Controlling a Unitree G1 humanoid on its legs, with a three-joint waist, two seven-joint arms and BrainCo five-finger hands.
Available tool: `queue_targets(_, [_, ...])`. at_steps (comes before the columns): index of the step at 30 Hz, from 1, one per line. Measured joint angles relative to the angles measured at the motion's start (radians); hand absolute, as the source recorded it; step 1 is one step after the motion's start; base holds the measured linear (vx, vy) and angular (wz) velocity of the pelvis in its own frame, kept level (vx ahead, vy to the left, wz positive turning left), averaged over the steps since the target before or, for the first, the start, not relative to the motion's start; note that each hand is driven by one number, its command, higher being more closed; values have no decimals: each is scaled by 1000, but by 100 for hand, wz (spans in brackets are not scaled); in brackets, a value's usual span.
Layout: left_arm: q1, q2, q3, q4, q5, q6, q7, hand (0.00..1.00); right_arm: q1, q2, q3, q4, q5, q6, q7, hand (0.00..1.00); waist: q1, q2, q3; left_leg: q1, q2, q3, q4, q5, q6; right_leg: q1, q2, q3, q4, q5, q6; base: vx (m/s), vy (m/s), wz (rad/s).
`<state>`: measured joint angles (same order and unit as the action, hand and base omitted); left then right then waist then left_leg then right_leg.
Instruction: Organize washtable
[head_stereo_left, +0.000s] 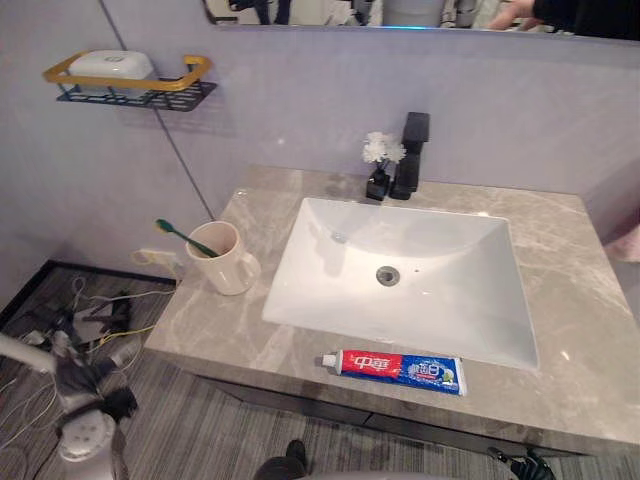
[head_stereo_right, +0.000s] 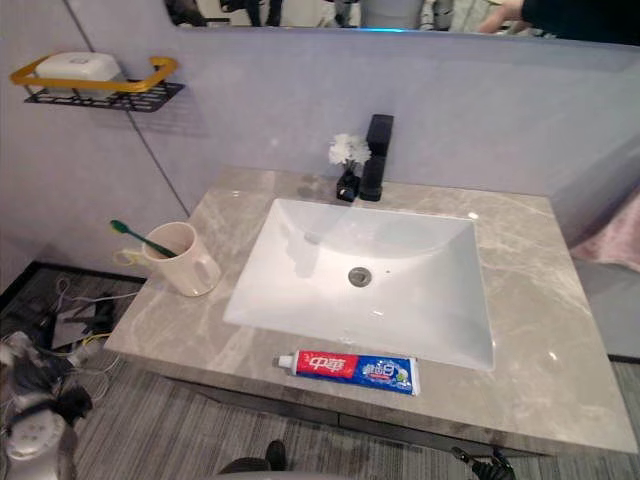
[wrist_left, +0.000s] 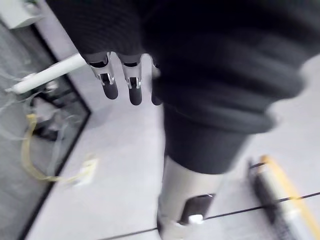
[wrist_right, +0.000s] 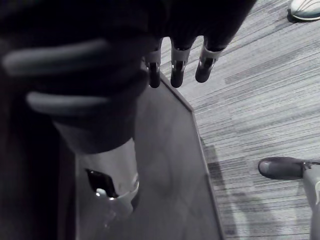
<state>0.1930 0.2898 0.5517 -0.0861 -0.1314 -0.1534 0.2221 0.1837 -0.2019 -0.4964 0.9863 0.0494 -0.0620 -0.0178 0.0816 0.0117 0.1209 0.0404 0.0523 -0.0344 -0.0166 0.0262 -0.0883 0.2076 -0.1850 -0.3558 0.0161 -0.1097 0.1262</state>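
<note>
Marble washtable — toothpaste before sink, toothbrush in mug, left robot hand and right robot hand straight-fingered, empty

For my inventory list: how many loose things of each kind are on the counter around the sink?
Toothpaste tube: 1
Mug: 1
Toothbrush, standing in the mug: 1
Small vase of white flowers: 1
Total: 4

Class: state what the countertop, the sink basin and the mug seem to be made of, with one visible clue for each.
Grey veined countertop: likely marble or marble-look stone, polished; pale veins, soft reflections.
White rectangular basin: probably glazed ceramic; smooth, glossy highlights.
Cream handled mug: ceramic or plastic, satin; unclear.
</note>
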Motion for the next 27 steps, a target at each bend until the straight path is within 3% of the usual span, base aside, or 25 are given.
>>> queue_targets(3, [-48,0,-61,-199,58,-27,8,0,1,1,6,2,0,-1,2,0,1,8,-5,-15,-2,-19,16,0,0,2,1,-14,2,0,0,-24,-11,16])
queue_targets(5, [-93,14,-172,-337,118,-61,18,0,1,3,22,10,2,-1,1,0,0,11,-8,-26,-2,-35,27,0,0,5,5,-29,3,0,0,-41,-14,21])
queue_targets(11, [-181,101,-438,-498,174,-116,-32,0,-3,3,119,19,20,-1,2,0,-13,17,-17,-27,1,-49,34,5,-3,13,10,-40,5,-1,1,-31,-9,7])
queue_targets(16, [-240,153,-638,-505,179,-129,-99,0,-9,9,183,28,19,-1,2,0,-20,10,-34,-27,3,-40,34,5,-3,7,11,-28,6,0,2,-4,0,-4])
queue_targets(18, [-262,159,-681,-504,183,-128,-134,0,-23,15,201,29,18,-2,2,0,-42,6,-35,-27,4,-39,34,5,-3,6,11,-26,7,0,2,-3,-5,-4])
queue_targets(24, [-299,165,-820,-455,240,-118,-200,0,-31,23,240,28,13,-4,2,0,-47,-2,-40,-23,13,-18,34,5,-3,-3,15,-3,7,2,2,-4,-5,-11])
queue_targets(27, [-299,166,-890,-403,285,-103,-231,0,-38,25,247,22,6,-4,3,0,-65,-5,-41,-21,16,-16,34,5,-3,-3,18,0,7,3,0,-6,-1,-2])
